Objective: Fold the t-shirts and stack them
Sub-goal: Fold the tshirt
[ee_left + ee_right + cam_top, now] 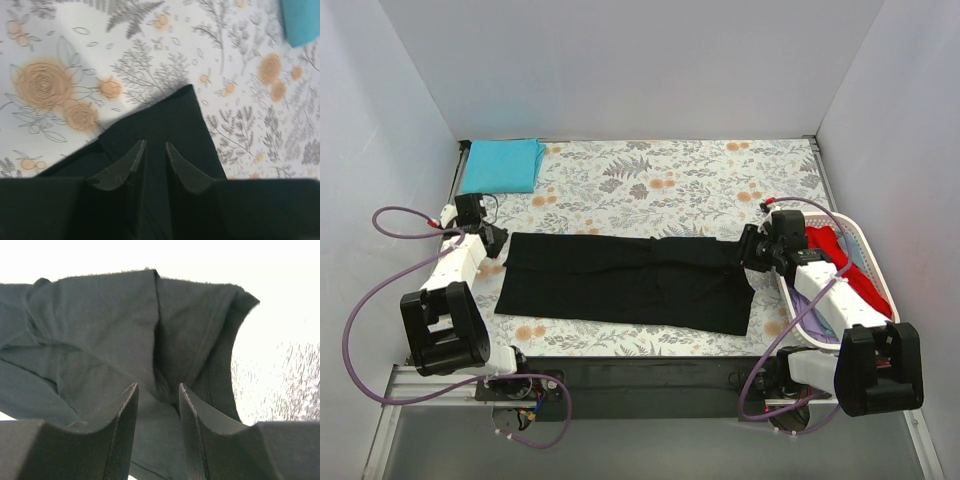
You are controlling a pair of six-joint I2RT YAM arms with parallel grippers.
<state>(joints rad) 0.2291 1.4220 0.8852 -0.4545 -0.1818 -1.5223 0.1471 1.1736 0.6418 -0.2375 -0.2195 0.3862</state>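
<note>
The black t-shirt (pixel 630 280) lies across the middle of the table as a long folded strip. My left gripper (pixel 494 240) is at its far-left corner. In the left wrist view the jaws (pixel 155 145) stand narrowly apart with the black cloth (pixel 175 120) between them. My right gripper (pixel 752 250) is at the shirt's far-right corner. There the cloth (pixel 110 325) bunches up and creases run in between the jaws (pixel 157 387). The teal t-shirt (pixel 502 165) lies folded at the far-left corner. A red shirt (pixel 847 270) and pale cloth (pixel 823 328) lie in the basket.
The white laundry basket (pixel 876 262) stands at the right edge, beside and under my right arm. The floral table covering (pixel 650 185) spans the table. White walls close in the left, back and right sides. The teal shirt's corner shows in the left wrist view (pixel 302 20).
</note>
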